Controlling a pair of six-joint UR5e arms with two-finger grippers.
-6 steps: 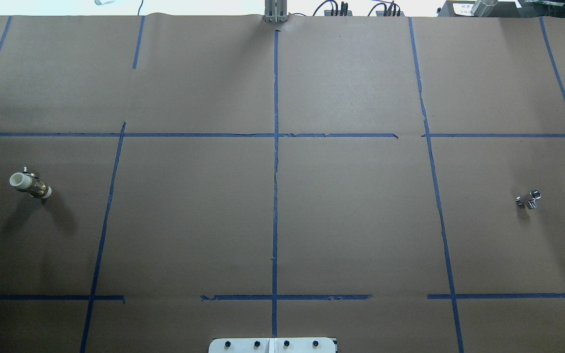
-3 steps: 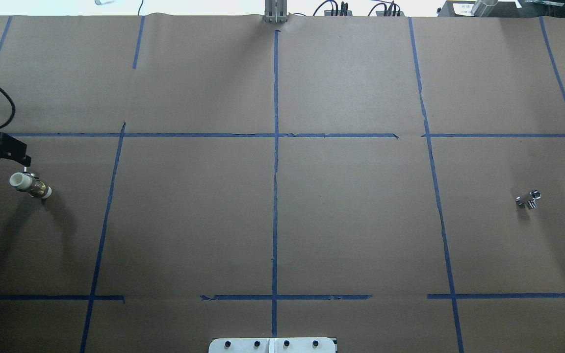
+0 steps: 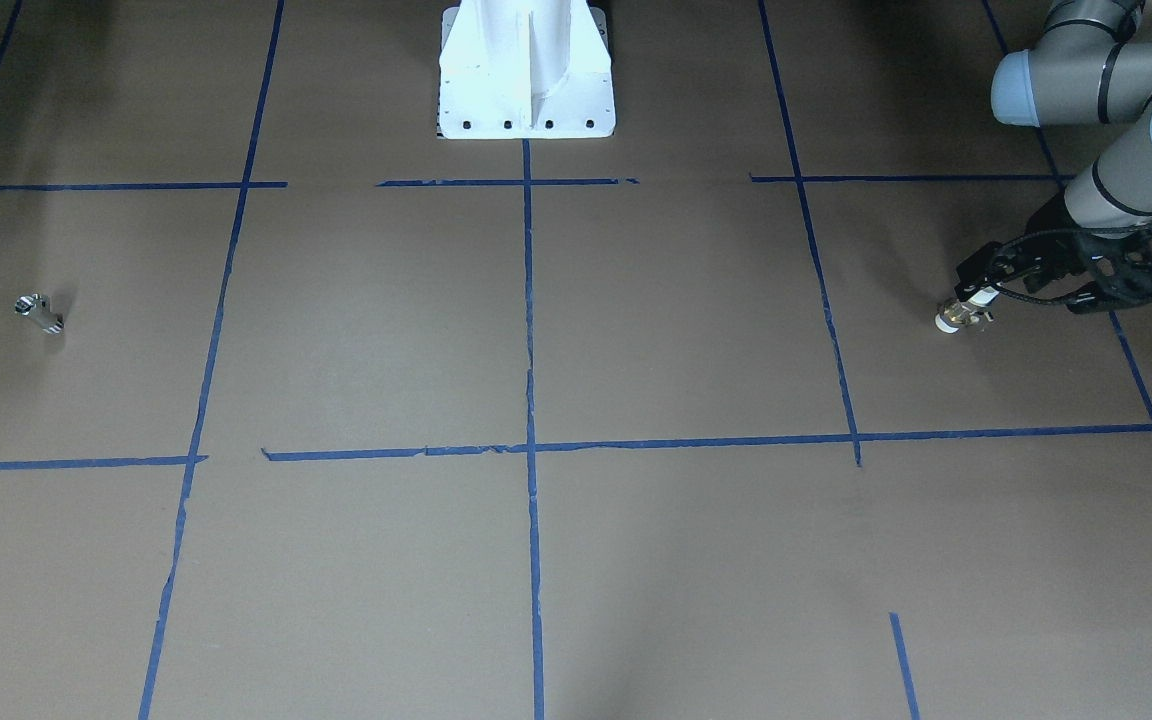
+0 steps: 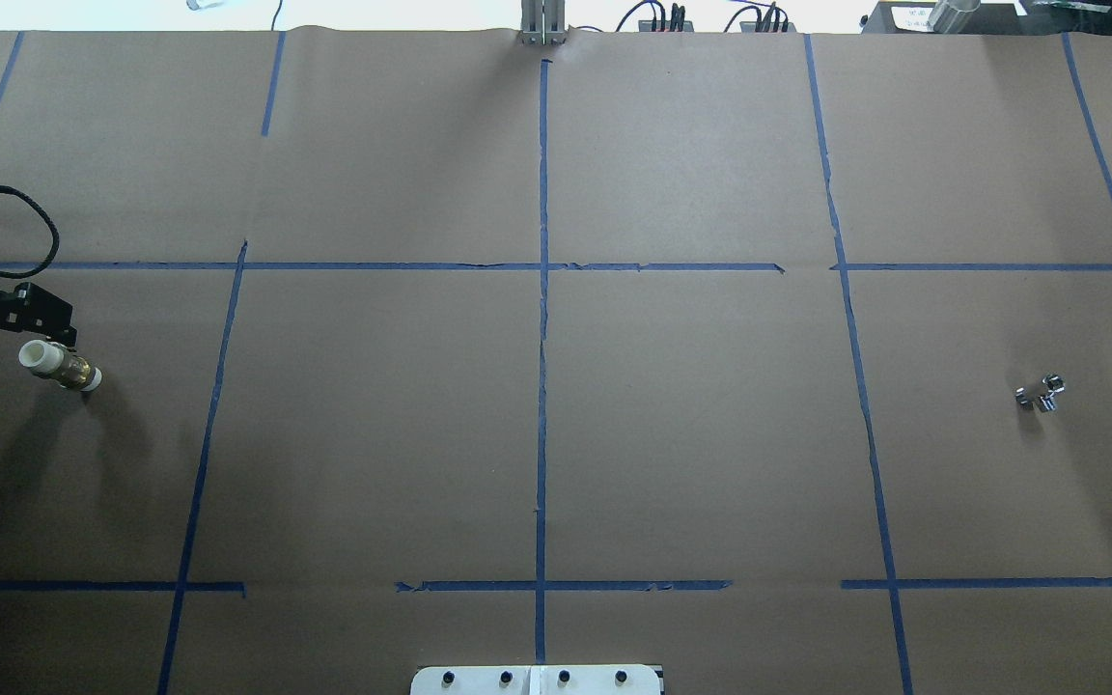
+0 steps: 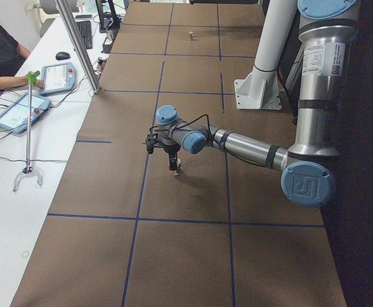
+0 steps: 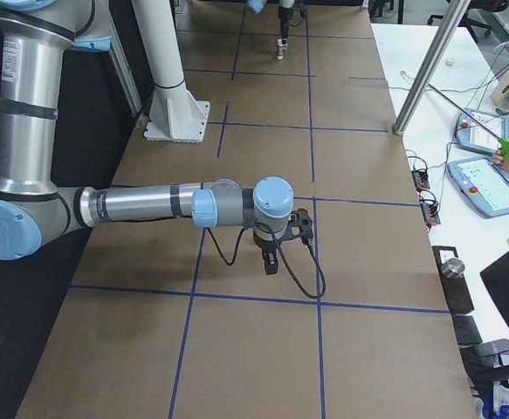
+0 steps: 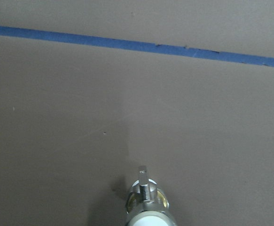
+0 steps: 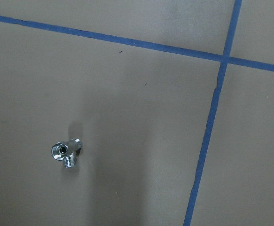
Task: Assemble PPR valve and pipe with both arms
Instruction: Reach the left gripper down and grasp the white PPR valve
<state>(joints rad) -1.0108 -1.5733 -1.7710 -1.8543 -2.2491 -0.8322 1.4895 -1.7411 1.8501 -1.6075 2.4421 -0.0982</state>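
The PPR valve (image 4: pixel 59 365), white ends with a brass middle, lies on the brown paper at the far left; it also shows in the front view (image 3: pixel 958 317) and at the bottom of the left wrist view (image 7: pixel 146 202). My left gripper (image 4: pixel 30 323) hangs just above and behind it, apart from it; its fingers are open. The silver pipe (image 4: pixel 1041 394) lies alone at the far right and shows in the right wrist view (image 8: pixel 66 153). My right gripper (image 6: pixel 270 262) shows only in the right side view; I cannot tell its state.
The white pedestal (image 3: pixel 526 70) stands at the robot's side of the table. Blue tape lines (image 4: pixel 542 290) mark a grid on the paper. A side desk with tablets (image 5: pixel 58 77) and a metal post (image 5: pixel 77 45) lies beyond the far table edge.
My left gripper has come in from the overhead view's left edge and moved right, close to the valve. The valve and the pipe have not moved.
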